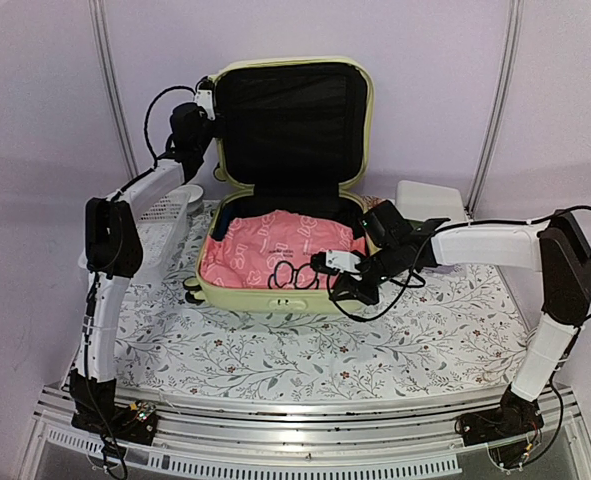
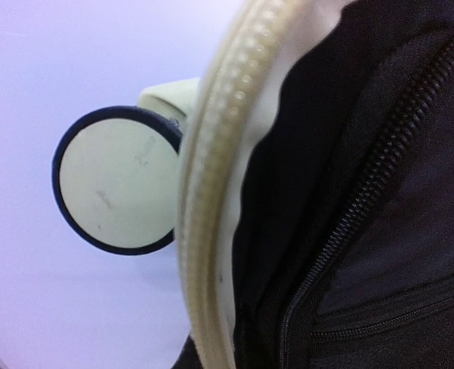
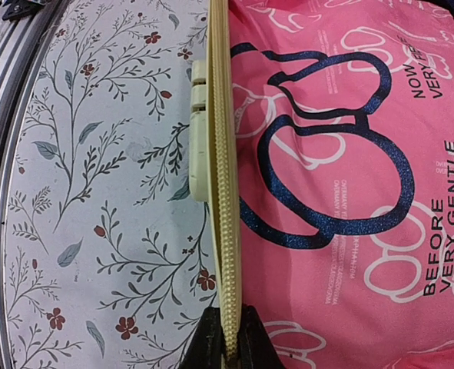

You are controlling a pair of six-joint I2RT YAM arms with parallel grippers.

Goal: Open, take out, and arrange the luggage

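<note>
**While its lid stands up, both grippers sit at the luggage rim**

Seen from above, the luggage [image 1: 245,295] lies open in the middle of the flower-patterned surface [image 1: 275,350], its black-lined lid upright at the back. A pink cloth [image 1: 265,250] fills the lower half. The left gripper [image 1: 205,103] is closed at the lid's upper left corner; whether it pinches the edge cannot be told. The right gripper [image 1: 340,283] sits on the front rim, right of the middle. A white basket [image 1: 170,208] stands to the left and a white box [image 1: 430,200] to the right.

From the left wrist, the lid's pale rim fills the view, with a wheel [image 2: 119,181] beside it and a zip [image 2: 365,200] in the lining.

From the right wrist, the black fingers [image 3: 205,346] are clamped on the zip rim, with the lock [image 3: 199,131] further along it.
</note>
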